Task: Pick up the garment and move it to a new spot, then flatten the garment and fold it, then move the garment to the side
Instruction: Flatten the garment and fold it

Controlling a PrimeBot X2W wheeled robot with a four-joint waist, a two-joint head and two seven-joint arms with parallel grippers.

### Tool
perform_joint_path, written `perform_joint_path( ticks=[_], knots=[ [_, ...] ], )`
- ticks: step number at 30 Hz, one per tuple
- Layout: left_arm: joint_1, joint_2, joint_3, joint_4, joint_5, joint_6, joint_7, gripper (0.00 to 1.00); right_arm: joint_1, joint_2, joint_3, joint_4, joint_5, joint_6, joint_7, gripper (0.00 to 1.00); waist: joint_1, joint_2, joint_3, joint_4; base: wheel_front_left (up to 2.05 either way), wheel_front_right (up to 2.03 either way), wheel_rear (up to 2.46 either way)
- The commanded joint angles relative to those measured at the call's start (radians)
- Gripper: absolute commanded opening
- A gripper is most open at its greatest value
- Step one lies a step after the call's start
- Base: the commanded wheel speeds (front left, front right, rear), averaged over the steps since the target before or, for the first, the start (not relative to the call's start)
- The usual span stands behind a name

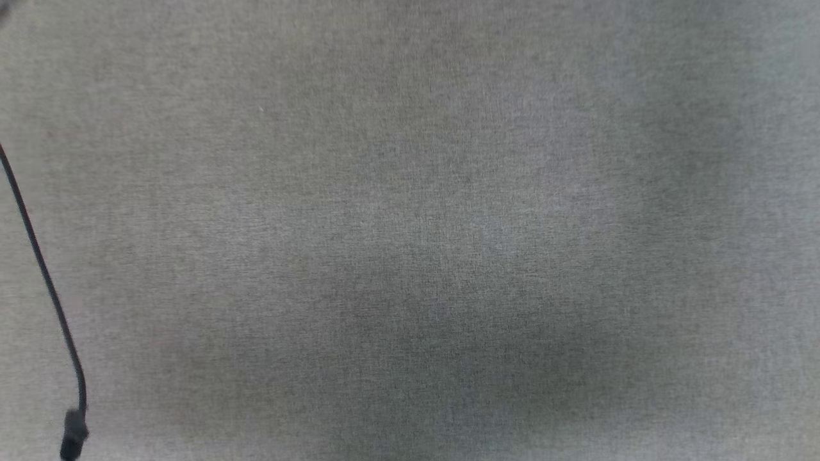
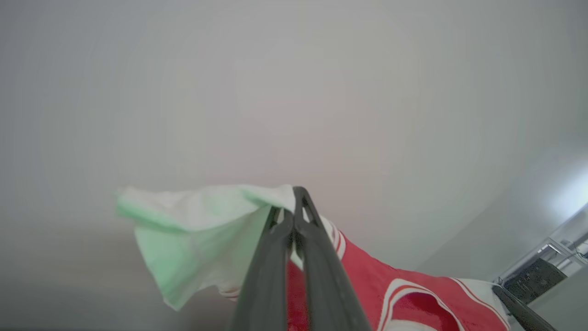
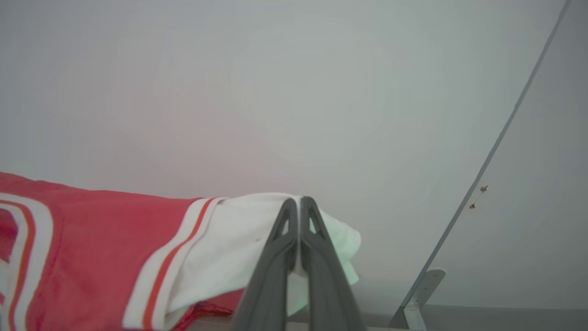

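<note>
Room: the gray table top (image 1: 410, 230) is spreading wide, with a black cable (image 1: 45, 282) running down its left edge.
Garment: the garment (image 2: 390, 285) is being held up between both grippers; it is red with striped trim.
Left gripper: the left gripper (image 2: 294, 207) is pinching one white sleeve (image 2: 193, 230) tight.
Right gripper: the right gripper (image 3: 299, 204) is pinching the other white sleeve (image 3: 239, 239) tight.

- Right gripper (image 3: 299, 201) is clamped on the white sleeve (image 3: 229, 239) of the shirt (image 3: 92, 248).
- The red body hangs leftward against a pale wall (image 3: 294, 92).
</note>
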Motion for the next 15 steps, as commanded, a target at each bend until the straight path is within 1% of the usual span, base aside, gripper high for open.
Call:
perform_joint_path(
  ticks=[1,5,8,12,15],
  knots=[
    [0.051,0.018,-0.005,-0.039,-0.017,0.001,0.015,0.00,0.051,-0.008,0.022,-0.002,0.032,-0.002,0.007,0.00,-0.0001,0.0000,-0.030,0.004,0.00,0.00,0.00],
    [0.240,0.082,-0.025,-0.185,-0.064,0.001,0.056,0.00,0.218,-0.064,0.119,-0.068,0.135,-0.003,0.054,0.00,-0.0001,0.0000,-0.094,0.007,0.00,0.00,0.00],
    [0.414,0.142,-0.045,-0.303,-0.096,0.001,0.067,0.00,0.384,-0.116,0.186,-0.165,0.238,-0.003,0.112,0.00,-0.0001,0.0000,-0.143,0.007,0.00,0.00,0.00],
    [0.666,0.213,-0.071,-0.451,-0.146,0.001,0.054,0.00,0.631,-0.210,0.234,-0.350,0.375,-0.003,0.212,0.00,-0.0001,0.0000,-0.200,0.008,0.00,0.00,0.00],
    [0.840,0.277,-0.105,-0.551,-0.144,0.001,0.034,0.00,0.821,-0.277,0.222,-0.511,0.457,-0.003,0.292,0.00,-0.0001,0.0000,-0.228,0.009,0.00,0.00,0.00]
  ],
)
